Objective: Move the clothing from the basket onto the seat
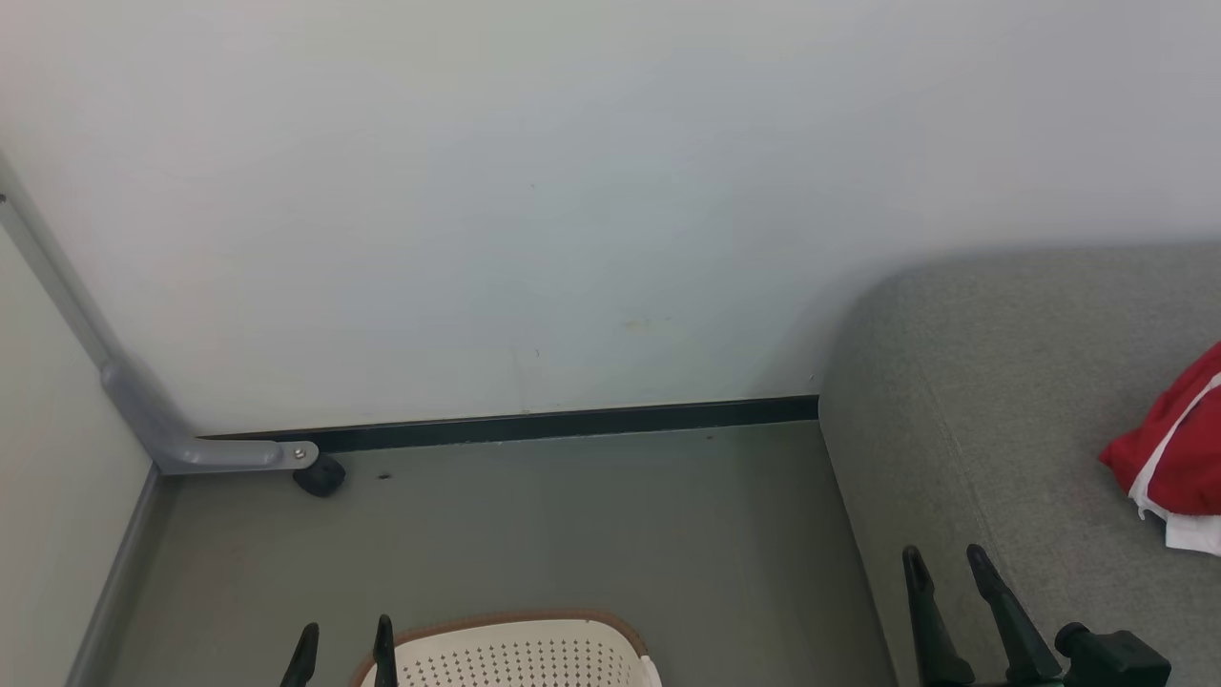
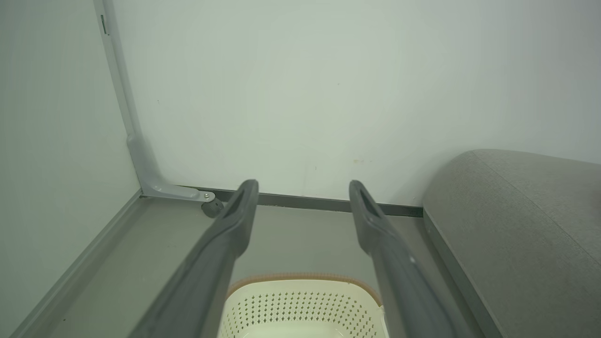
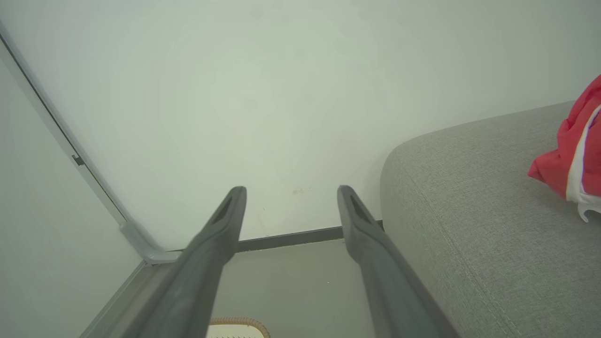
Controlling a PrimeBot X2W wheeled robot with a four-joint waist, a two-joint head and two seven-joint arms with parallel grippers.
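Two grippers sit nearest, at the bottom edge of the head view.

Left gripper (image 1: 345, 637): both long dark fingers spread wide, released, nothing between them. In its own wrist view the gap between the fingers frames the basket's far rim below.

Right gripper (image 1: 944, 561): fingers likewise parted, released, holding nothing. It stands over the near left edge of the seat, tips pointing toward the wall.

Basket (image 1: 534, 658): cream-white plastic with rows of small holes and a brown rim. It stands on the floor (image 1: 591, 515), just beside the left gripper's inner finger in the head view. Its lower part is cut off by the frame edge, so its contents cannot be told.

Seat (image 1: 983, 429): grey woven sofa with a rounded corner, to the right of the basket. A seam along its top shows in the right wrist view.

Clothing (image 1: 1178, 448): a bright-red bundle with a white panel and white trim. It lies on top of the seat at the far right, partly cut off by the frame edge and well apart from both grippers.

Farther back, a dark skirting strip (image 1: 572, 423) runs along the foot of the wall from the seat's corner leftward. A grey metal bracket (image 1: 219, 453) with a small black castor (image 1: 320, 474) sits at the left corner. A pale wall (image 1: 572, 191) stands behind everything
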